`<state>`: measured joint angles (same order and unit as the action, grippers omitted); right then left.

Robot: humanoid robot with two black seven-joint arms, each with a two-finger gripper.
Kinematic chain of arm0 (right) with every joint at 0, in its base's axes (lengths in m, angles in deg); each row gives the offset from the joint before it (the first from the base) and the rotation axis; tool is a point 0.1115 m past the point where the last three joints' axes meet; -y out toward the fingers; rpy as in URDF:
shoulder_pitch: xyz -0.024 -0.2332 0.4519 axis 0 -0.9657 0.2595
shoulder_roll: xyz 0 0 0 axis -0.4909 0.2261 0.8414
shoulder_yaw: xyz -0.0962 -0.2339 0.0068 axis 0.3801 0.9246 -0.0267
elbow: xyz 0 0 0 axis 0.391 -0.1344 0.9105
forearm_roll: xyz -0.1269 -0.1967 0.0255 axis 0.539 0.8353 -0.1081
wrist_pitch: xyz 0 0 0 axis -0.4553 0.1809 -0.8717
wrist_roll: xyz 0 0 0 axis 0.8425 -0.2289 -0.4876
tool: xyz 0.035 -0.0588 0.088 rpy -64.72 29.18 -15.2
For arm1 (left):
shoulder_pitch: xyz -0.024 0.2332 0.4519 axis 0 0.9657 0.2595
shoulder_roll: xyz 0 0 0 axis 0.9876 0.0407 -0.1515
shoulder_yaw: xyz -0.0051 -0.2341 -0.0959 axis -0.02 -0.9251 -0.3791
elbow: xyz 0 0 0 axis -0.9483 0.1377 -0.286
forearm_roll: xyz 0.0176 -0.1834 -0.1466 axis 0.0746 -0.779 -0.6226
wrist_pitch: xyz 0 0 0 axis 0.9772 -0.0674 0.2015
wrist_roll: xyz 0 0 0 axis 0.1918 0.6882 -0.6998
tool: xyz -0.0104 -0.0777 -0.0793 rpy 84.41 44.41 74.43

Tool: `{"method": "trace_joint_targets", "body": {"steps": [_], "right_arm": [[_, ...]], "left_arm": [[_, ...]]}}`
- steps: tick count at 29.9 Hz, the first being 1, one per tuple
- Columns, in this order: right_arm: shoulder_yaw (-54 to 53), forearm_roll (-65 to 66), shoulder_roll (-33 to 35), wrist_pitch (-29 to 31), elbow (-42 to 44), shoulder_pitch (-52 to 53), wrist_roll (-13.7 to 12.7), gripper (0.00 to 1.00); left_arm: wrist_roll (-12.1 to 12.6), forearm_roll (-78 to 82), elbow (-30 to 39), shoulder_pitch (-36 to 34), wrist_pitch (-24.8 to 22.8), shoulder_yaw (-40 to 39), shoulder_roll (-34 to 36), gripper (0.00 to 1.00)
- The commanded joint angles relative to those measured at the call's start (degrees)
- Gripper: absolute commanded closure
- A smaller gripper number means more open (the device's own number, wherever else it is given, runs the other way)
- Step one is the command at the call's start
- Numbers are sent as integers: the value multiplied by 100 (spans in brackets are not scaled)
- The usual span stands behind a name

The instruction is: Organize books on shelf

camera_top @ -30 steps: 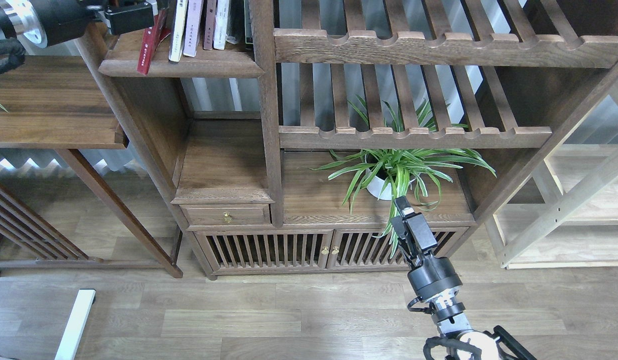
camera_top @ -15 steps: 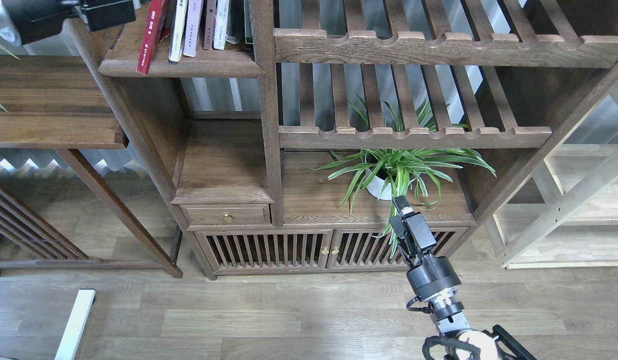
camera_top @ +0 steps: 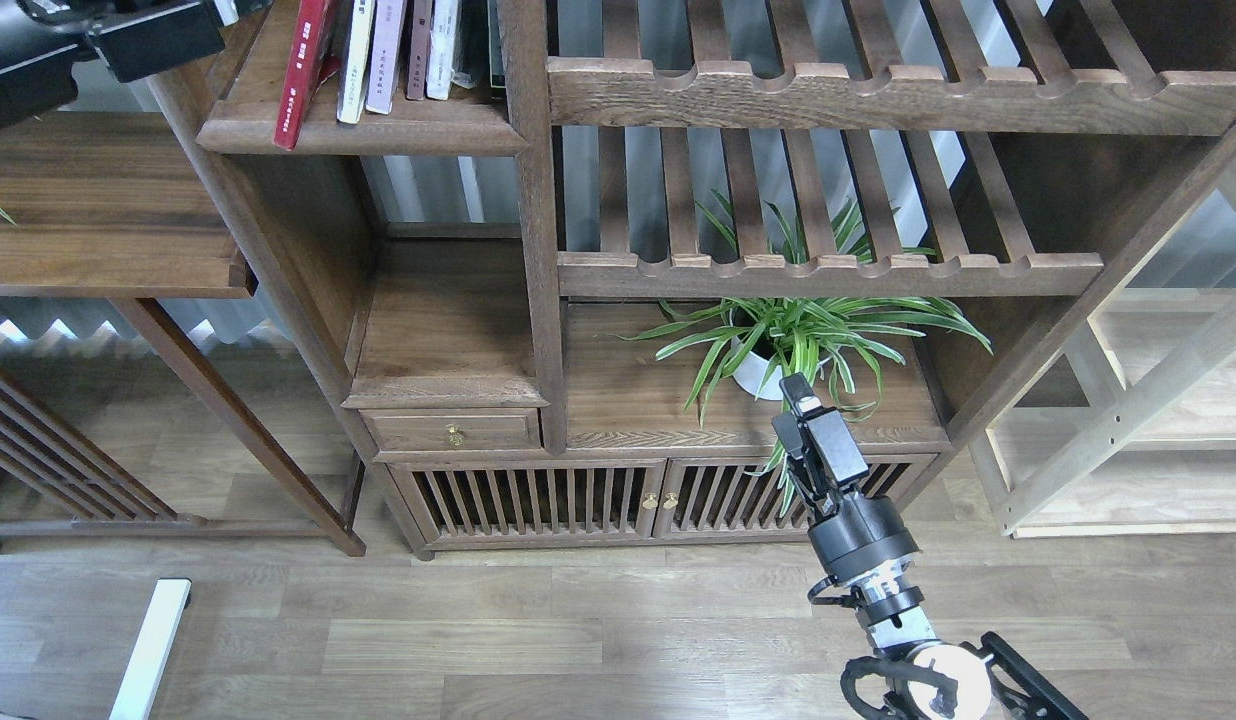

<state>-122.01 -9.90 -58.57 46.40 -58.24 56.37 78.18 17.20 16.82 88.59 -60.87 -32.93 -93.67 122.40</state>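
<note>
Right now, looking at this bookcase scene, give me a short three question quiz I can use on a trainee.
1. True or false: the dark red book leans at the left end of the row of books on the shelf.
2. Multiple choice: the potted plant stands (a) on the floor, (b) on the cabinet top under the slatted rack, (c) beside the books.
3. Fill in: the right gripper hangs in front of the ____.

Key: 1 true; 2 b; 3 potted plant.
</note>
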Motion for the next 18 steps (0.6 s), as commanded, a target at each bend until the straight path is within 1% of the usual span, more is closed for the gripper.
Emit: {"method": "trace_joint_targets", "body": {"steps": [1, 9, 18], "right_arm": [[0, 1, 5, 0, -35, 37, -1, 1], [0, 1, 5, 0, -105, 98, -1, 1], [0, 1, -21, 0, -167, 177, -9, 1]], "left_arm": [[0, -81, 95, 157, -1, -99, -18, 1], [0, -459, 315, 438, -1, -134, -71, 1], [0, -661, 342, 957, -1, -134, -448, 3]]}}
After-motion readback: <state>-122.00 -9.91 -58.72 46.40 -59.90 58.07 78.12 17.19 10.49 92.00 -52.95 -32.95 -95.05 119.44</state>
